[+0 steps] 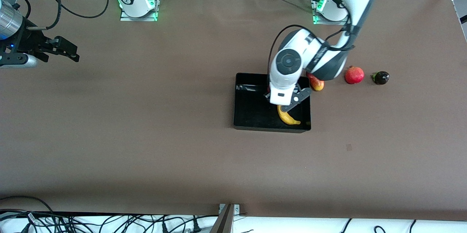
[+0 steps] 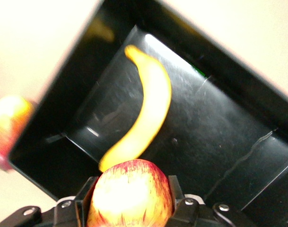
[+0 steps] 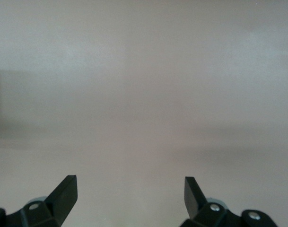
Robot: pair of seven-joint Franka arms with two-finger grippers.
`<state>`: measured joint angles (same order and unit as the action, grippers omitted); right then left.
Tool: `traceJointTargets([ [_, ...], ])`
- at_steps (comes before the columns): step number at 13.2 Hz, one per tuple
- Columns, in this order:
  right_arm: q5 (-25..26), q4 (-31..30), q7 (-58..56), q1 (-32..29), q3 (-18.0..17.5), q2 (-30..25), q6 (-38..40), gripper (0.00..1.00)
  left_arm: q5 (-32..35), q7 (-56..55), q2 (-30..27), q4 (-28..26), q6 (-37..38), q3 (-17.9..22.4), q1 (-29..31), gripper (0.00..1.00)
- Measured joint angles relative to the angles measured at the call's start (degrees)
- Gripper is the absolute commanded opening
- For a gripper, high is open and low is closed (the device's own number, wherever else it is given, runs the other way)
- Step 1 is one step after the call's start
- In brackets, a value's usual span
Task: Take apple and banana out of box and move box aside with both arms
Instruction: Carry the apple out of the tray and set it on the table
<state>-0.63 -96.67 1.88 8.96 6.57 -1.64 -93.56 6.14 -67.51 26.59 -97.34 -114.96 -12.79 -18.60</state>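
Observation:
The black box (image 1: 251, 111) sits mid-table toward the left arm's end. The yellow banana (image 1: 287, 116) lies inside it, and also shows in the left wrist view (image 2: 151, 111) on the box floor (image 2: 219, 137). My left gripper (image 1: 286, 104) hangs over the box, above the banana's end. In the left wrist view my left gripper (image 2: 130, 188) is shut on the red-and-yellow apple (image 2: 129, 201). The arm hides the apple in the front view. My right gripper (image 1: 69, 52) waits open and empty over bare table at the right arm's end (image 3: 130, 184).
A red-yellow mango (image 1: 316, 82) lies on the table against the box's outer wall, also seen in the left wrist view (image 2: 9, 127). A red pomegranate (image 1: 354, 75) and a small dark fruit (image 1: 380, 77) lie farther toward the left arm's end.

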Motion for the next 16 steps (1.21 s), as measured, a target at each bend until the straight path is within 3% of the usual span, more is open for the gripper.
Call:
traceJointTargets([
  [4, 0.0, 0.0, 0.0, 0.0, 0.0, 0.0, 0.0, 1.00, 0.0, 21.8, -1.8, -0.2, 5.2, 0.5, 10.0, 0.05],
  [8, 0.0, 0.0, 0.0, 0.0, 0.0, 0.0, 0.0, 1.00, 0.1, 43.8, 0.4, -1.3, -1.5, 3.6, 21.3, 0.05],
  [11, 0.0, 0.0, 0.0, 0.0, 0.0, 0.0, 0.0, 1.00, 1.1, 48.1, 4.9, -1.8, -11.1, 5.8, 23.6, 0.05],
  [15, 0.0, 0.0, 0.0, 0.0, 0.0, 0.0, 0.0, 1.00, 8.7, 48.2, 11.4, -1.8, -20.9, 6.1, 24.9, 0.07],
  [16, 0.0, 0.0, -0.1, 0.0, 0.0, 0.0, 0.0, 1.00, 9.7, 48.2, 12.6, -1.7, -22.9, 6.1, 25.0, 0.17],
])
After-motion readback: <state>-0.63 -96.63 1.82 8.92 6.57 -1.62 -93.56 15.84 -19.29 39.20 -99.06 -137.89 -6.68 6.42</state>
